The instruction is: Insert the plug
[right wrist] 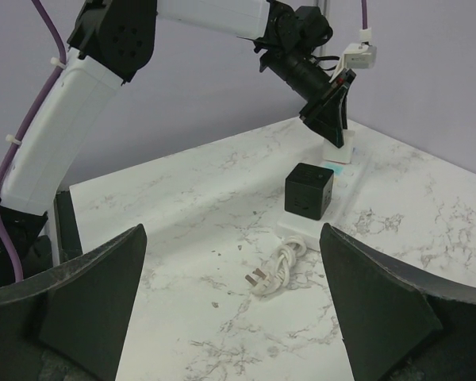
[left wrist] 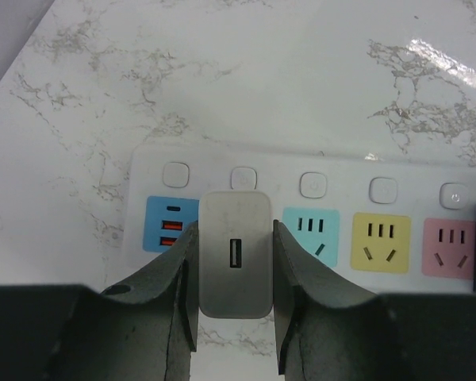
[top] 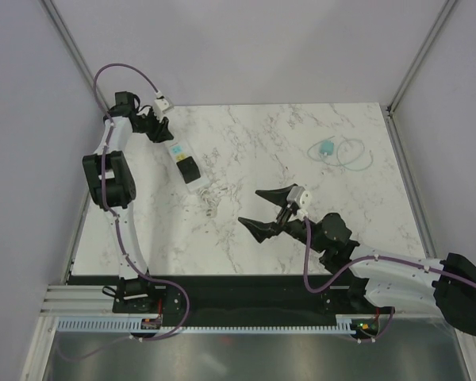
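In the left wrist view my left gripper (left wrist: 235,230) is shut on a white USB charger plug (left wrist: 236,274), one finger on each side. The charger sits over the second socket of a white power strip (left wrist: 270,163), between its blue USB panel (left wrist: 168,224) and a teal socket (left wrist: 313,230); I cannot tell how deep it is seated. In the top view the left gripper (top: 165,136) is at the strip's (top: 177,151) far end. My right gripper (top: 252,208) is wide open and empty mid-table, well away from the strip (right wrist: 297,225).
A black cube adapter (top: 189,168) sits on the strip's near end, also seen from the right wrist (right wrist: 309,190). The strip's coiled white cord and plug (right wrist: 274,266) lie beside it. A teal item with a looped cable (top: 327,148) lies far right. Yellow and pink sockets (left wrist: 381,242) are unoccupied.
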